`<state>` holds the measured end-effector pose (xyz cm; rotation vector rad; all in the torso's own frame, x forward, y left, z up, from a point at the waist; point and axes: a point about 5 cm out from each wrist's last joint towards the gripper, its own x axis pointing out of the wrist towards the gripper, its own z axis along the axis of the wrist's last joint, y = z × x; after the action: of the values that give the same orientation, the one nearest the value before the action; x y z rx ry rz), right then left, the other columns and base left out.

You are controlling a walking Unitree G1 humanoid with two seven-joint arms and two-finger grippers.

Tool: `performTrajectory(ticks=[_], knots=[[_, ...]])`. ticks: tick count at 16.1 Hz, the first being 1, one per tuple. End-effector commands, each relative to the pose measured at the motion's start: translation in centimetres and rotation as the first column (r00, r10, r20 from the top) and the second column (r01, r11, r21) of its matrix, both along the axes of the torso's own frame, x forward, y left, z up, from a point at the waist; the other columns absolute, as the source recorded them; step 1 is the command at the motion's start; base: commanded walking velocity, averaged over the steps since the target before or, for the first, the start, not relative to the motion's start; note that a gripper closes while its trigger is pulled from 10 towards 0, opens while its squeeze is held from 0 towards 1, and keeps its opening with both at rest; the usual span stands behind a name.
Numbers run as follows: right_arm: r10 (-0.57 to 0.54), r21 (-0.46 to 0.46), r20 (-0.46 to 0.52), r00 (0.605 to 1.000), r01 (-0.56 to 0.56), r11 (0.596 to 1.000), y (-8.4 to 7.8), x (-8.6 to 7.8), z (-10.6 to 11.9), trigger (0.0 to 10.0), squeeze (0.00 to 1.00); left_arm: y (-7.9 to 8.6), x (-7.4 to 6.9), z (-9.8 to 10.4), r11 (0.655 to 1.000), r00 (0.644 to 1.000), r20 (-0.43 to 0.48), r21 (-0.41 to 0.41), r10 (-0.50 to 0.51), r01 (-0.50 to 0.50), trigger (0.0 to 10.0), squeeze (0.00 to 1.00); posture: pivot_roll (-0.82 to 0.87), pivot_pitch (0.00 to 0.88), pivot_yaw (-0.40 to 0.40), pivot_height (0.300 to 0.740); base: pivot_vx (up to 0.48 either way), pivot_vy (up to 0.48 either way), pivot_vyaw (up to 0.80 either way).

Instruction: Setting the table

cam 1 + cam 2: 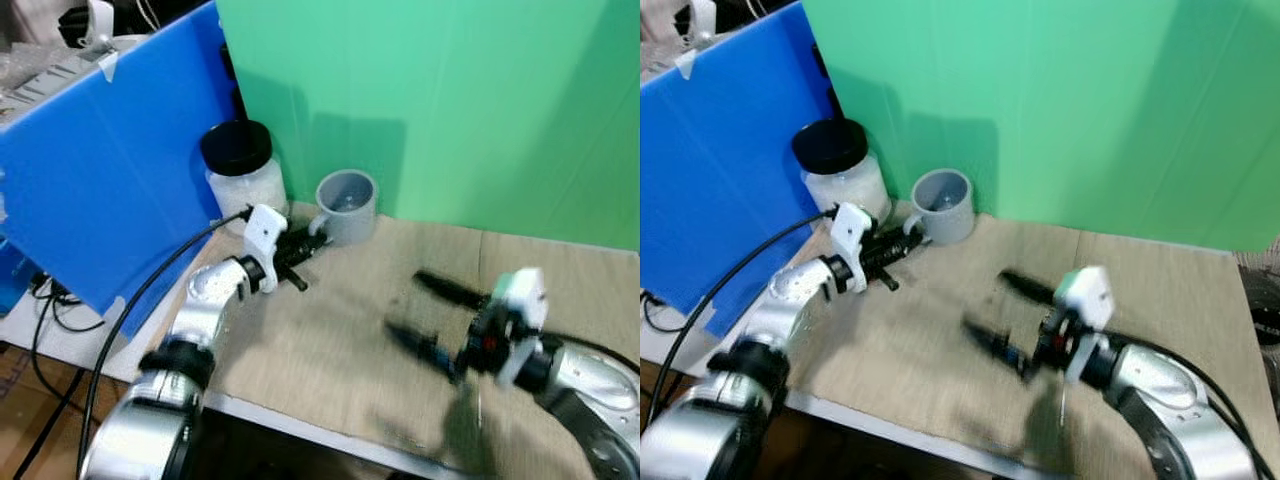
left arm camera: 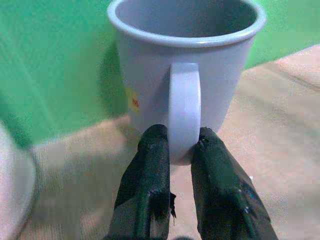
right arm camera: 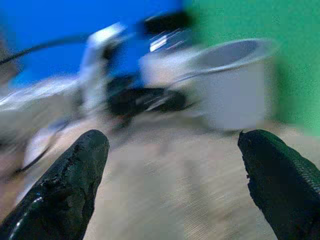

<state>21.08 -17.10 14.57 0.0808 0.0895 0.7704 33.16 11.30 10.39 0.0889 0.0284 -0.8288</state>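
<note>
Left gripper (image 2: 182,150) pinches the grey mug (image 1: 347,205) by its handle ahead, likely lifting next, while right gripper (image 1: 432,315) hovers wide open, empty

Grey mug (image 1: 347,206), upright, handle in left pincer (image 2: 184,150)

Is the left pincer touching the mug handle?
Touching. In the left wrist view, the left pincer has both fingers pressed against the mug handle.
</note>
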Motion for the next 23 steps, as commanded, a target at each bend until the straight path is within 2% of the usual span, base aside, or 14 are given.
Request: performTrajectory(ticks=[1, 17, 18, 19, 20, 23], knots=[[-0.132, 0.031, 0.015, 0.991, 0.131, 0.991, -0.2, 0.4, 1.0, 10.0, 0.00, -0.7, -0.7, 1.5, 0.999, 0.996, 0.086, 0.020, -0.036, 0.035, 0.0, 0.00, -0.18, 0.011, 0.130, 0.740, 0.000, 0.000, 0.00], [-0.132, 0.031, 0.015, 0.991, 0.131, 0.991, -0.2, 0.4, 1.0, 10.0, 0.00, -0.7, -0.7, 1.5, 0.999, 0.996, 0.086, 0.020, -0.036, 0.035, 0.0, 0.00, -0.18, 0.011, 0.130, 0.740, 0.000, 0.000, 0.00], [-0.161, 0.035, 0.015, 0.987, 0.160, 0.986, 0.1, 0.2, 1.2, 10.0, 0.00, -1.0, -1.4, 2.0, 0.999, 0.994, 0.108, 0.025, -0.037, 0.034, 0.0, 0.00, -0.18, 0.011, 0.130, 0.740, 0.000, 0.000, 0.00], [-0.234, -0.001, 0.013, 0.972, 0.234, 0.972, 1.3, 0.5, 1.2, 10.0, 0.00, 0.0, -3.9, 2.2, 0.993, 0.987, 0.109, -0.001, 0.120, -0.121, 10.0, 0.00, -0.11, 0.017, 0.091, 0.740, 0.000, 0.000, -0.80], [-0.336, -0.052, 0.021, 0.942, 0.336, 0.940, 2.7, 0.9, 1.4, 10.0, 0.00, 2.7, -7.7, 2.8, 0.933, 0.928, 0.113, 0.027, 0.355, -0.360, 10.0, 0.00, -0.11, 0.017, 0.095, 0.740, 0.000, 0.000, -0.80], [-0.334, -0.055, 0.029, 0.942, 0.336, 0.940, 2.5, 0.9, 1.4, 10.0, 0.00, 3.6, -6.7, 2.7, 0.938, 0.936, 0.104, 0.056, 0.336, -0.343, 10.0, 0.00, -0.12, 0.014, 0.104, 0.740, 0.000, 0.000, -0.80]])
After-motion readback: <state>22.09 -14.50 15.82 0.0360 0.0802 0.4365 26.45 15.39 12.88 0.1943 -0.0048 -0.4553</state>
